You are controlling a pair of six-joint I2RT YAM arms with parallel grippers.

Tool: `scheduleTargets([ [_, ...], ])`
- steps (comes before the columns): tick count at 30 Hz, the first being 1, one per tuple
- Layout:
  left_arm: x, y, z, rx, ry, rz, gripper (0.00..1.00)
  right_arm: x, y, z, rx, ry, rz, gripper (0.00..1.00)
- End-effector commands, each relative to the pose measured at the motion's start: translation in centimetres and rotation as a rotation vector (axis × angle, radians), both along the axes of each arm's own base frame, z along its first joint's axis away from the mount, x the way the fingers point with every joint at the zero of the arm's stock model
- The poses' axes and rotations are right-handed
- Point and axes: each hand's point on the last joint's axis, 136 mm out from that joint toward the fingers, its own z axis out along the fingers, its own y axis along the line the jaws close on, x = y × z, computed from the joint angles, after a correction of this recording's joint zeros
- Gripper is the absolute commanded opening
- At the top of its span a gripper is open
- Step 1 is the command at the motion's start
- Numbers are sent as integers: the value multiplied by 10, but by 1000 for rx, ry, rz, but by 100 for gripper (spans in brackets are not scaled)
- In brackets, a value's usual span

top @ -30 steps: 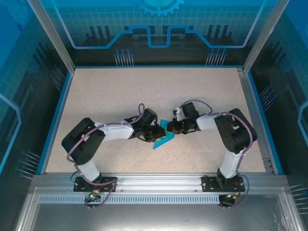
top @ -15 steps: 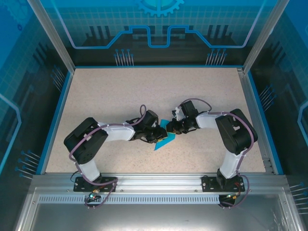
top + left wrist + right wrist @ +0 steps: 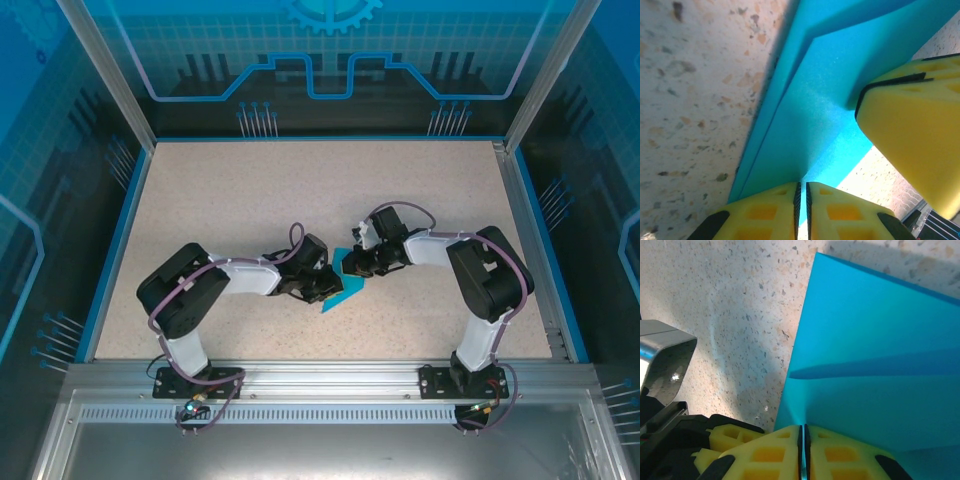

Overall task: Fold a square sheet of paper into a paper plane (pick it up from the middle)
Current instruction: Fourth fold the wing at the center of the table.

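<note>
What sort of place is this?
Likely a robot test or demo cell: a speckled table fenced by an aluminium frame and blue gear-printed panels, with two small robot arms working a blue paper sheet.

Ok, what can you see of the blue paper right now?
The sheet of paper is thin, plain and bright cyan, and already partly folded: the left wrist view shows layered flaps with sharp creases. It sits mid-table between the two arms, and the shadow under it suggests it is raised a little off the speckled table. The left gripper and the right gripper are each nearly shut, with the fingertips on or just over it.
</note>
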Motion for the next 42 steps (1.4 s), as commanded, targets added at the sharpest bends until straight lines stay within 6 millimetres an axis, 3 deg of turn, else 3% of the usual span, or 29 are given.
scheduleTargets([
  [1, -16, 9, -24, 62, 48, -16, 15, -7, -3, -14, -67, 35, 19, 11],
  [10, -40, 23, -24, 69, 86, -38, 16, -13, -28, -47, -215, 71, -26, 8],
  [16, -60, 39, -29, 75, 119, -27, 16, -14, -30, -51, -223, 75, -26, 7],
  [22, -79, 41, -30, 82, 160, -108, 16, -14, -32, -52, -241, 78, -19, 7],
  [31, -103, 71, -27, 177, 185, -130, 15, -16, -36, -54, -249, 81, -21, 8],
  [33, -103, 73, -22, 179, 170, -138, 15, -16, -36, -54, -249, 82, -21, 8],
  [36, -92, 64, 0, 133, 94, -139, 16, -16, -32, -51, -226, 83, -25, 8],
  [42, -47, 36, 53, 48, -96, -121, 20, -12, -28, -45, -191, 71, -46, 9],
])
